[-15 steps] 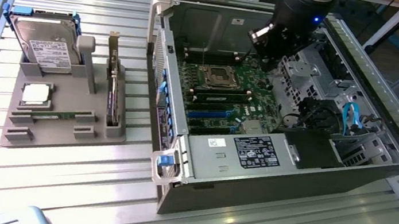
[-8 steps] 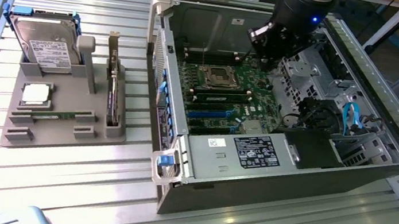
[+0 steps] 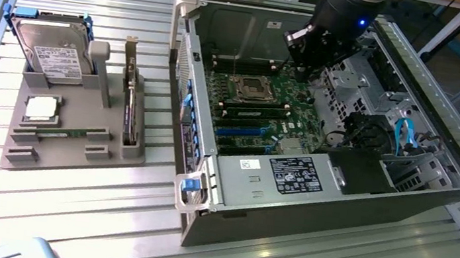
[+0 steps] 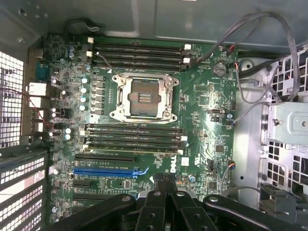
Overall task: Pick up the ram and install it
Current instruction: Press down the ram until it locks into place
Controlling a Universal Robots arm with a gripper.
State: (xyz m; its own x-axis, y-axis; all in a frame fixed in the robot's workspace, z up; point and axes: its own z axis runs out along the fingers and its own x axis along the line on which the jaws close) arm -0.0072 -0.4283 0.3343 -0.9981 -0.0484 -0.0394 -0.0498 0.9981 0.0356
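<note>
I see my gripper [image 3: 307, 72] closed and empty, upper centre of the exterior view, hovering over the motherboard [image 3: 259, 106] inside the open computer case [image 3: 310, 199]. The ram [image 3: 65, 132] lies well apart at lower left, on edge in the grey parts holder [image 3: 76, 149].

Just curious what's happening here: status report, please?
Black gripper shut, empty, over green motherboard inside open grey computer case. Thin green ram stick standing in grey holder tray beside case. Nothing in the way.
</note>
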